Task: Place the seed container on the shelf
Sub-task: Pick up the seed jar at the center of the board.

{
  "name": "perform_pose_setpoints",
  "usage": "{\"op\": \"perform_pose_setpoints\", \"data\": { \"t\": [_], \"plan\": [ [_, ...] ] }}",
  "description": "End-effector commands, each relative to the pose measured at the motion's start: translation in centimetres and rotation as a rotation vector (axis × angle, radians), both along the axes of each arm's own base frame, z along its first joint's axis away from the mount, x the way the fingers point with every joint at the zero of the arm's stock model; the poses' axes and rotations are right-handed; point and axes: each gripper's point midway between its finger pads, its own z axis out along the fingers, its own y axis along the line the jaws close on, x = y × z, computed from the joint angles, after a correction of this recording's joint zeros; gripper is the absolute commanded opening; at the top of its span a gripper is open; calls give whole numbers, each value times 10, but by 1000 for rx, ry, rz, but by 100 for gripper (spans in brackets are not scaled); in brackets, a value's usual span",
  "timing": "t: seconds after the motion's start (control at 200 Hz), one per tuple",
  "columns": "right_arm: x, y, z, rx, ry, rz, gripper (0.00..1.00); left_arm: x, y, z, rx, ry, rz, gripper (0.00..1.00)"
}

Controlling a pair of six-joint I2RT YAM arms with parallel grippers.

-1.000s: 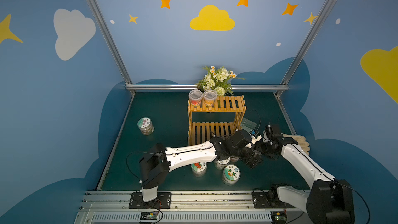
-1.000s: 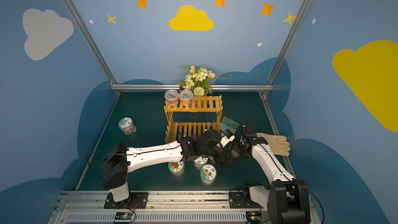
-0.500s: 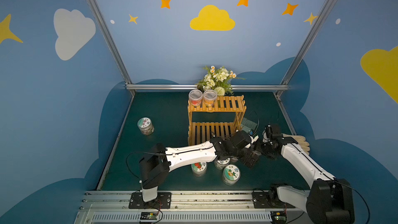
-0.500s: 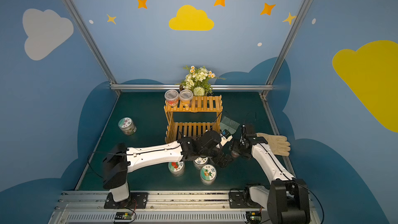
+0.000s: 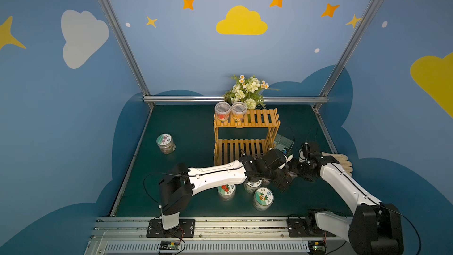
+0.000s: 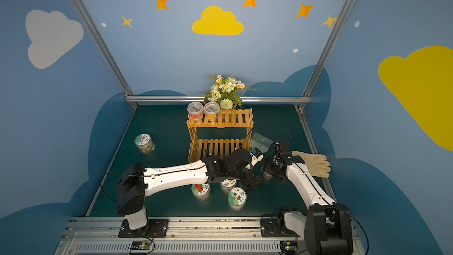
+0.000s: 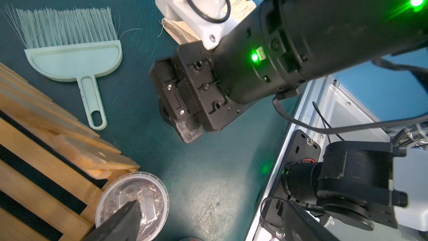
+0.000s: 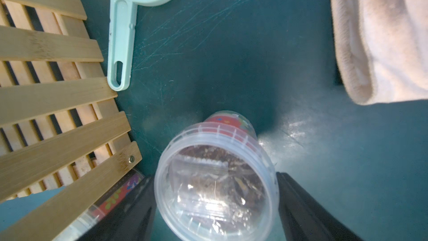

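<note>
**Tub's in the right jaws, shelf is right next door**

Starting big: the green desk (image 5: 191, 128) is busy. Your left arm (image 5: 215, 175) lies right across the front of it, reaching past the shelf (image 5: 259, 118) toward the right arm (image 5: 343, 182). The shelf has two tubs (image 5: 222, 112) parked at one end of its top tier. The rest of those slats look bare, and so does what shows of the lower tier.

Now the bit that matters. The seed container (image 8: 216, 188) sits between the right jaws, just off the shelf's near corner, on the side where the brush (image 8: 121, 42) lies. Those jaws are about half closed and both fingers (image 8: 298, 205) look pressed against the tub's sides, so I'd call that a grip. The lid faces the wrist camera, so the tub's long axis runs roughly in line with the jaws, a bit tipped. Can't tell if its bottom is off the desk.

The left jaws are wide open with nothing in them, hanging close to the right jaws. There's another tub (image 7: 150, 193) near one of their fingers, by the shelf corner.

Right arm's clearly nearer. From its jaws the shelf lies back and to the robot's left. I'd go up and over to the bare end of the top tier, since the left arm crowds the low route.
</note>
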Motion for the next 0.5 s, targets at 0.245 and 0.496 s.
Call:
{"op": "perform_pose_setpoints", "data": {
  "t": [0.245,0.496],
  "plan": [
    [1,-2,12,-10,-17,4,76,3,-4,4,-4,-8,-5,100],
    [-3,-7,31,-27,-40,-24,75,4,-6,10,-24,-16,-4,100]
  ]
}}
